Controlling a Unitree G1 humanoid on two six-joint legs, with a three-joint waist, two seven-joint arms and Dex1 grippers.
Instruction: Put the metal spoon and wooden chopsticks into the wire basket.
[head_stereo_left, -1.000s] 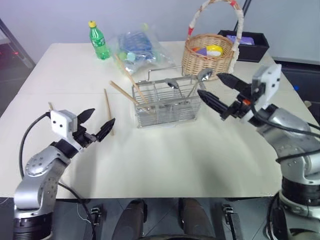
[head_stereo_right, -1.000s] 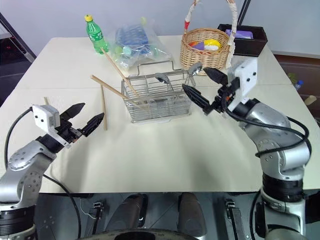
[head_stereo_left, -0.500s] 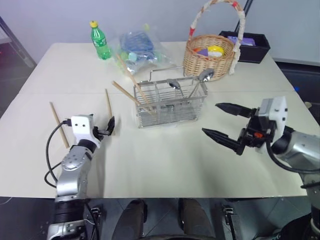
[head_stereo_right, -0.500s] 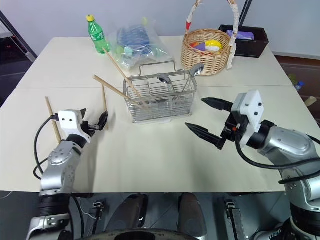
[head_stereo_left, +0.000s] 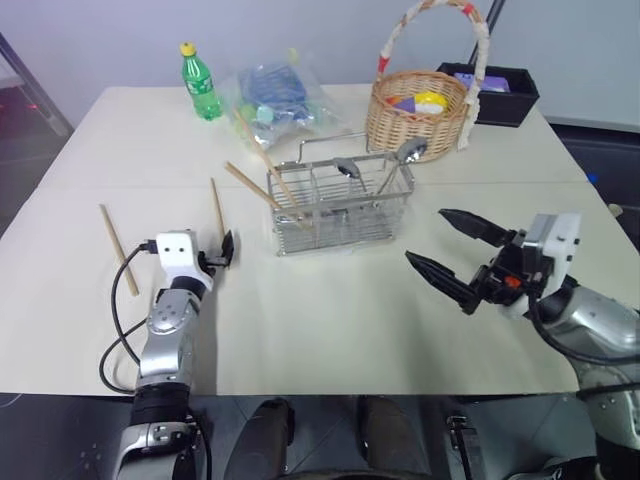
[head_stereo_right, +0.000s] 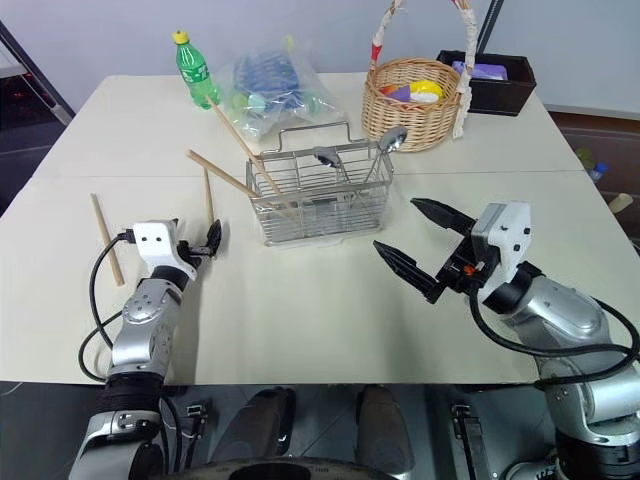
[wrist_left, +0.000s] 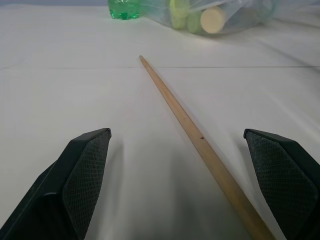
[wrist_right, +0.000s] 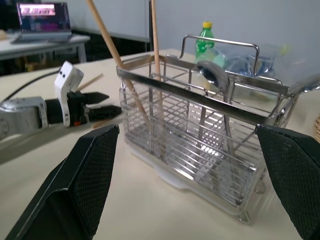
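- Wire basket (head_stereo_left: 340, 205) stands mid-table; two metal spoons (head_stereo_left: 347, 168) and two wooden chopsticks (head_stereo_left: 262, 160) already lean inside it.
- Two loose chopsticks lie flat on the table left of it: one (head_stereo_left: 217, 212) just beside the basket, another (head_stereo_left: 117, 249) farther left.
- I've got the left gripper (head_stereo_left: 222, 250) low at the nearer stick's near end, jaws wide, straddling it lengthwise in the wrist view; nothing held. Set for a pinch, I judge.
- Right gripper (head_stereo_left: 458, 256) hangs right of the basket, jaws wide, empty, parked clear.

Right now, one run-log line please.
left claw: open, astride table chopstick | right claw: open, empty | wire basket: two spoons, two chopsticks
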